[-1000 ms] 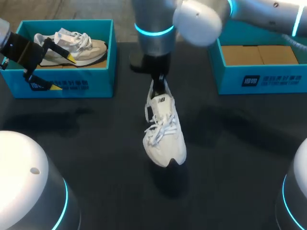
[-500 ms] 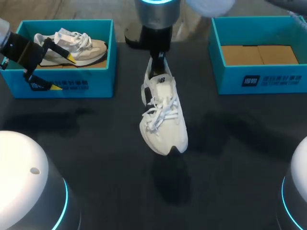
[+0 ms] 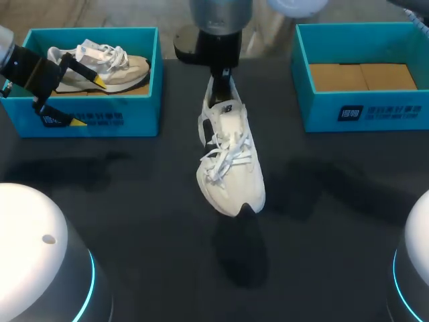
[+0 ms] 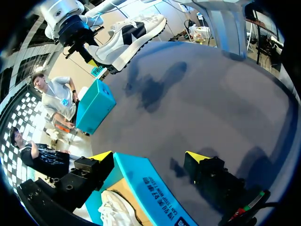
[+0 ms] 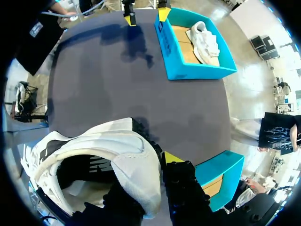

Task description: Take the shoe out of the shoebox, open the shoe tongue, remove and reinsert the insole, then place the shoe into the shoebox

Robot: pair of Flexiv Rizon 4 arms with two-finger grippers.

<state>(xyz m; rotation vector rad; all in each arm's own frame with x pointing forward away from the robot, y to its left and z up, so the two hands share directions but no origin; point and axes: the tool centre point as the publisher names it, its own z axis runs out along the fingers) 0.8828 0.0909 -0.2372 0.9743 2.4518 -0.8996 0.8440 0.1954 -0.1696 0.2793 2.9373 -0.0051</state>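
Note:
A white lace-up shoe (image 3: 229, 157) hangs toe-down over the middle of the dark table, and its shadow lies below it. My right gripper (image 3: 222, 72) is shut on the shoe's heel collar (image 5: 134, 165); one yellow tip (image 5: 171, 157) shows outside the heel. At the far left, my left gripper (image 3: 87, 102) hovers open above the front wall of the left shoebox (image 3: 114, 114). In the left wrist view that blue wall (image 4: 148, 188) runs below the fingers, and the hanging shoe (image 4: 129, 37) shows far ahead.
A second, beige and white shoe (image 3: 107, 64) lies inside the left shoebox. The right shoebox (image 3: 365, 111) at the far right holds only a brown cardboard bottom. Two white arm bases fill the near corners.
My right arm has carried the shoe higher and a little toward the far side of the table; its shadow has slid nearer. The left gripper has stayed put.

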